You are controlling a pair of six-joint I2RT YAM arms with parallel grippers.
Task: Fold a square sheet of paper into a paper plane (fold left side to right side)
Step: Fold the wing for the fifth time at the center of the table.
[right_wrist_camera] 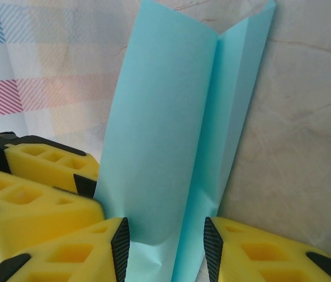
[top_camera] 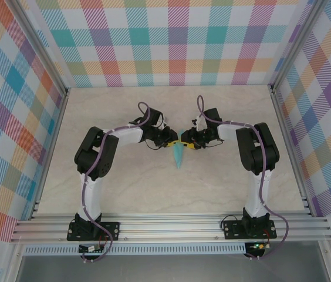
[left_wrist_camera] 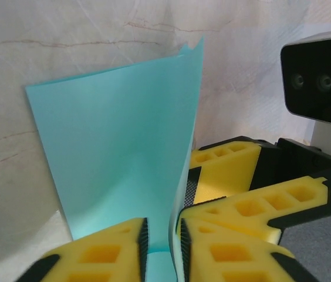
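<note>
The paper plane (top_camera: 178,157) is a narrow turquoise dart on the marble table, its tip toward the arm bases. Both grippers meet at its far, wide end. My left gripper (top_camera: 173,141) stands at the left of that end. In the left wrist view its jaws (left_wrist_camera: 162,247) are a narrow slot around an upright flap of the paper (left_wrist_camera: 118,147); the flap lies on the right pad, with a gap to the left one. My right gripper (right_wrist_camera: 165,247) holds the folded paper (right_wrist_camera: 171,117) bunched from pad to pad, creased near both pads.
The right arm's yellow fingers (left_wrist_camera: 227,170) and its wrist camera (left_wrist_camera: 318,76) sit close to my left gripper's right side. The left arm's fingers (right_wrist_camera: 42,170) crowd the right wrist view. Checked walls (top_camera: 171,41) and metal rails enclose the table (top_camera: 154,194).
</note>
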